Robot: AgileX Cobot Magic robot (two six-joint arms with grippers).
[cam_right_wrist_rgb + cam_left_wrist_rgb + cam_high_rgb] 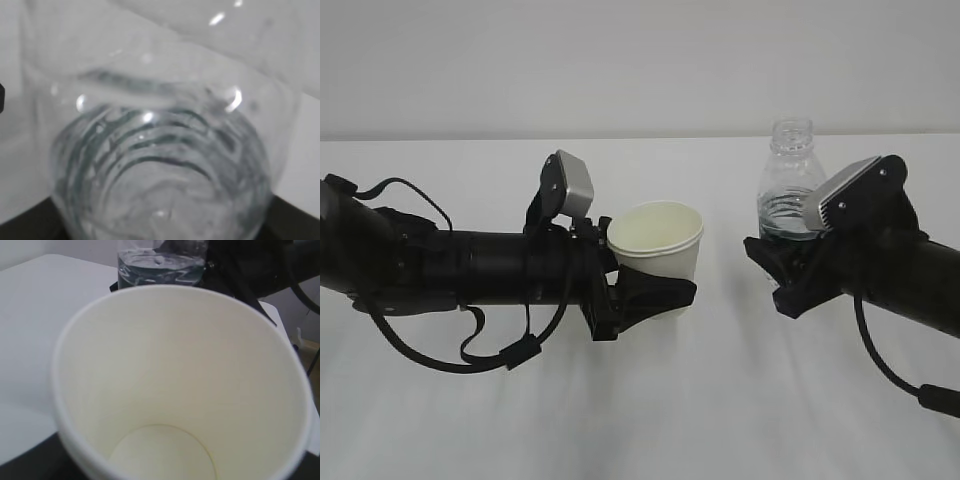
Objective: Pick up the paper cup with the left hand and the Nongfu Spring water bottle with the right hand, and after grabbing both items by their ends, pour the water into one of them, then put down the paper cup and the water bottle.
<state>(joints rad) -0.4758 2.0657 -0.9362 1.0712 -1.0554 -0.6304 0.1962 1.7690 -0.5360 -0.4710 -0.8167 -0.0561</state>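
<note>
I have the left pincer [655,292] pinching the small white paper cup [657,243], upright above the white worktop [720,400] near its middle. My right pincer [782,268] clamps the clear ribbed plastic bottle [790,180], upright, uncapped, holding water [160,265].

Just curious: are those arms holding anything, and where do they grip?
Yes. The left hand holds the paper cup low on its body; the right hand holds the water bottle around its lower half.
</note>
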